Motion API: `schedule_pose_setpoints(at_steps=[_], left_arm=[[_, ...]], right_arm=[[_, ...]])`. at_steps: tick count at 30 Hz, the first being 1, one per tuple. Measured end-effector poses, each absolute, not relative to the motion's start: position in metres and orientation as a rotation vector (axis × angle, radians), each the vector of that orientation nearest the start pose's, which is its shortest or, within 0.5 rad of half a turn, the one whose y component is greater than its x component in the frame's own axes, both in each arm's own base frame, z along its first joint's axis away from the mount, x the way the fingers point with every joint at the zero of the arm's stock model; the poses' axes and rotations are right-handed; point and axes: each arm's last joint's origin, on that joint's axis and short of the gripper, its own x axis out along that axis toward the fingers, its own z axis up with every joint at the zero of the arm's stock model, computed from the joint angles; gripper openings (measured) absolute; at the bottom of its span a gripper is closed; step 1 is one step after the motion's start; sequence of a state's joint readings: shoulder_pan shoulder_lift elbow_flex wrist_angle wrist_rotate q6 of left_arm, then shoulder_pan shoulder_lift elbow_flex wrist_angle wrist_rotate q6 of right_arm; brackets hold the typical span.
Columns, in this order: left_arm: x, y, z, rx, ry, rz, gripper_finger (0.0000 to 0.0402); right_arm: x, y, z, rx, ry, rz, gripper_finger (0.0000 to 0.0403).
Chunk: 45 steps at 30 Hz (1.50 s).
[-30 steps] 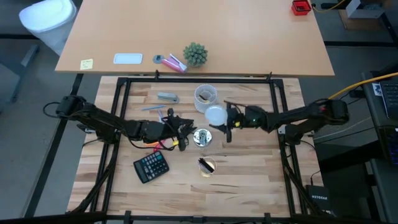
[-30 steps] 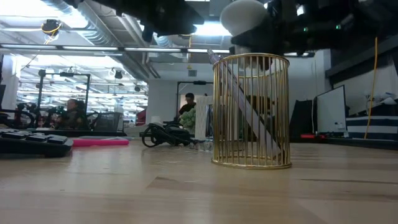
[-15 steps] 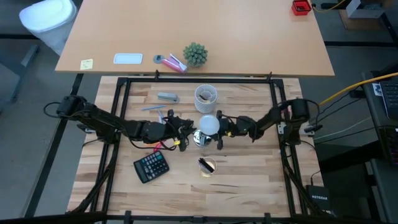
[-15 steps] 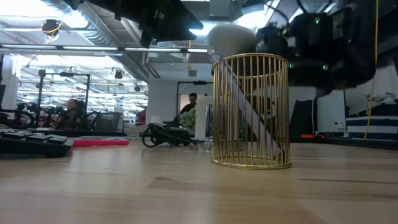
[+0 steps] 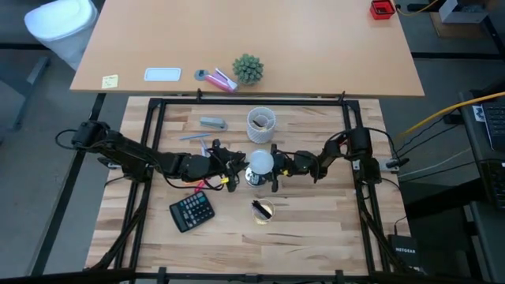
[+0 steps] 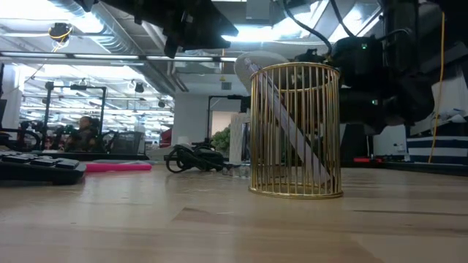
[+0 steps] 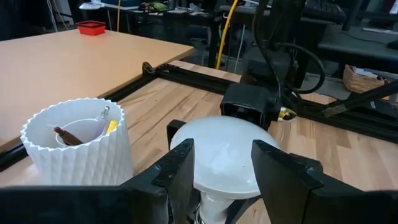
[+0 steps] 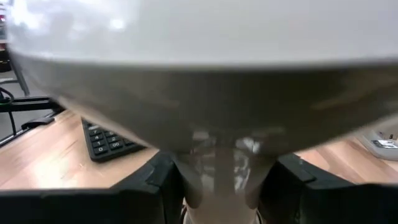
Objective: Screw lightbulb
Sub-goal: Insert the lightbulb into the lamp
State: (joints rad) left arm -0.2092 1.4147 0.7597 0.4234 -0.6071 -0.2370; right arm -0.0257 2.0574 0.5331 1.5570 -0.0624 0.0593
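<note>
Holding small white pear-shaped lightbulb (image 5: 261, 162) by neck, right gripper (image 5: 274, 168) sits 3 o'clock of round silver socket (image 5: 254, 177); left gripper (image 5: 237, 167) hangs empty, part open. Keep bulb vertical, turn gently.

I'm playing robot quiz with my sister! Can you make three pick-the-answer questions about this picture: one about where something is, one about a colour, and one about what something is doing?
1. Where is the calculator?
A. on the wooden table, near the left arm
B. inside the white cup
C. on top of the plant

2. What colour is the wire basket?
A. blue
B. gold
C. red

3. What is the right gripper doing?
A. lying empty on the table
B. pressing calculator keys
C. holding the lightbulb by its neck

Answers:
1 A, the high view shows it on the wood below the left arm.
2 B, its bars shine gold in the low view.
3 C, the right wrist view shows the fingers on both sides of the bulb's neck.
</note>
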Motion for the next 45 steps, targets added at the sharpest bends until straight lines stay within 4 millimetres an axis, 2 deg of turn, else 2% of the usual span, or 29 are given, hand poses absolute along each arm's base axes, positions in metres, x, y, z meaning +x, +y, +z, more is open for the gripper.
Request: schedule_pose_setpoints(at_steps=[8,16,28,45], left_arm=[[0.300,-0.047,0.238,-0.167,0.151,0.398,0.0153],[0.313,-0.045,0.243,-0.100,0.023,0.372,0.0153],[0.348,-0.027,0.217,-0.098,0.080,0.383,0.0153],[0.349,-0.026,0.210,-0.128,0.122,0.393,0.0153]], right_arm=[[0.311,-0.006,0.096,0.058,-0.029,0.037,0.0161],[0.311,-0.006,0.095,0.058,-0.025,0.037,0.0161],[0.313,-0.006,0.095,0.057,-0.023,0.037,0.0161],[0.313,-0.006,0.095,0.059,-0.020,0.038,0.0161]])
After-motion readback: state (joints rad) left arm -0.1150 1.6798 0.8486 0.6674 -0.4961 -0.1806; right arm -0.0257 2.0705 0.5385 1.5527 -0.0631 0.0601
